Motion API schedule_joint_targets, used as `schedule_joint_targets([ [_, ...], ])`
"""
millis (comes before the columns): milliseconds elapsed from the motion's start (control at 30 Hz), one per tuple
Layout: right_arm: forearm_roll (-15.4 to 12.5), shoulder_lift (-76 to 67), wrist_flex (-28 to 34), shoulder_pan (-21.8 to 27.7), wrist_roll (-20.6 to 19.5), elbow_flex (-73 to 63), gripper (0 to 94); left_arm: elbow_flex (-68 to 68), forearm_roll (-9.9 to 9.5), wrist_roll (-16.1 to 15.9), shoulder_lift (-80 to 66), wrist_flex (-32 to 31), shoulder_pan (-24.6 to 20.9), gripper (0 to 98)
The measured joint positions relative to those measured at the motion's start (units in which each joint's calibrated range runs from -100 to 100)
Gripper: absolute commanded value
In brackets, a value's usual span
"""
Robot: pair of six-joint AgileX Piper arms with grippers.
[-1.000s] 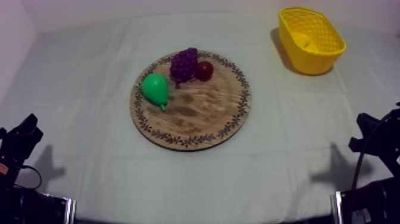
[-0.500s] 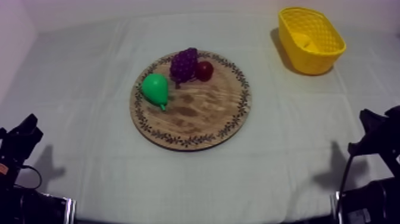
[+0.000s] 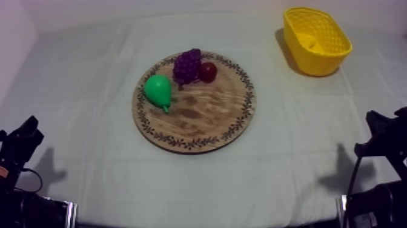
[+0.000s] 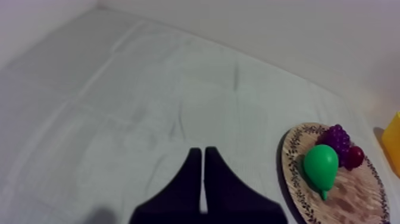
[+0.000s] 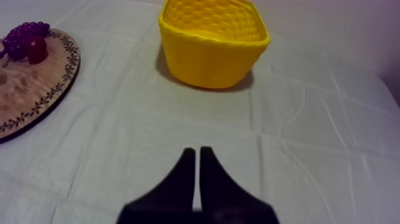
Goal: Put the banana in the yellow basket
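Note:
The round wooden board [image 3: 206, 115] lies mid-table and carries a green pear [image 3: 158, 90], purple grapes [image 3: 188, 64] and a small red fruit [image 3: 208, 71]. At the far right stands the yellow basket [image 3: 316, 40]; a pale yellow shape [image 3: 307, 41] inside it looks like the banana. My left gripper [image 3: 29, 128] rests low at the left edge, its fingers [image 4: 193, 173] together as a wedge, shut on nothing. My right gripper [image 3: 374, 121] sits low at the right edge, shut [image 5: 197, 156] and empty, pointing toward the basket [image 5: 211, 53].
From the left wrist, the board [image 4: 351, 202] with the pear [image 4: 321, 167] and grapes [image 4: 336, 137] lies to the right beyond bare cloth. From the right wrist, the board's rim [image 5: 53, 89] and the grapes [image 5: 24, 33] lie beside the basket.
My right arm has turned a little at the table's right edge. The left arm, the fruit and the basket have not moved.

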Motion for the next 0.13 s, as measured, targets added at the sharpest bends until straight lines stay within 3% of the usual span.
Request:
schedule_joint_targets([
  [133, 0.00, 0.00, 0.00, 0.00, 0.00, 0.00, 0.3, 0.00, 0.00, 0.00, 0.00, 0.00, 0.00, 0.1],
])
